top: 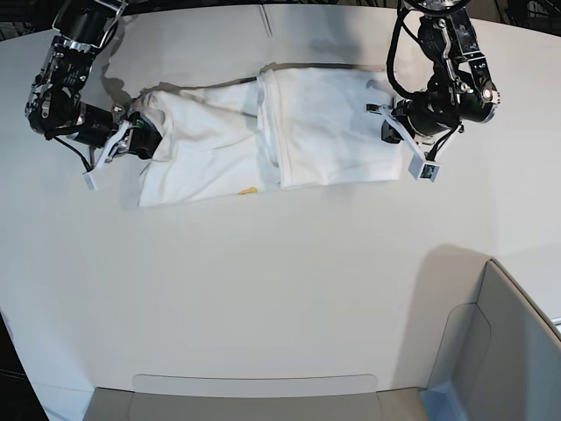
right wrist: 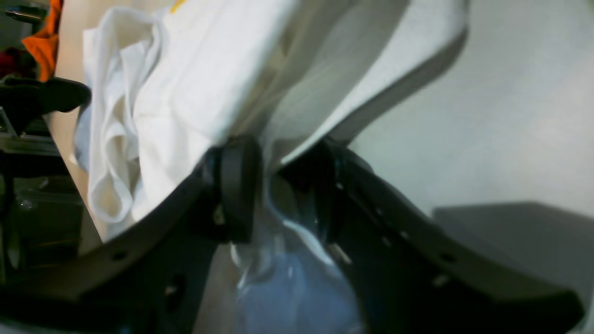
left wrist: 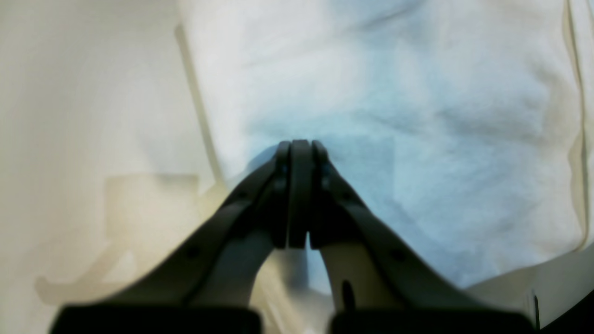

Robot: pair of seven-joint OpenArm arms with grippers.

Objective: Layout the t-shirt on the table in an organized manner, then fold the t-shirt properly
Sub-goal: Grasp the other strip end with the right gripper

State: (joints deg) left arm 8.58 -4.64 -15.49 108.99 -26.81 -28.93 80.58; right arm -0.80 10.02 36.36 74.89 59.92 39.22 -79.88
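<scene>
Looking at the base view, I see the table point(top: 263, 298) carrying the t-shirt point(top: 298, 132) in the upper middle, partly folded. The right gripper point(right wrist: 274, 185) at upper left is clamped on bunched cloth, seen only from its wrist. The left gripper point(left wrist: 299, 148) at upper right is pressed together, its tips over flat fabric.

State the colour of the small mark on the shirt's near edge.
Yellow, on the white t-shirt; clearest in the base view.

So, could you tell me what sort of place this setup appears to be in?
Probably a robotics lab bench: two arms, left gripper and right gripper, work a t-shirt on a plain white table.
</scene>
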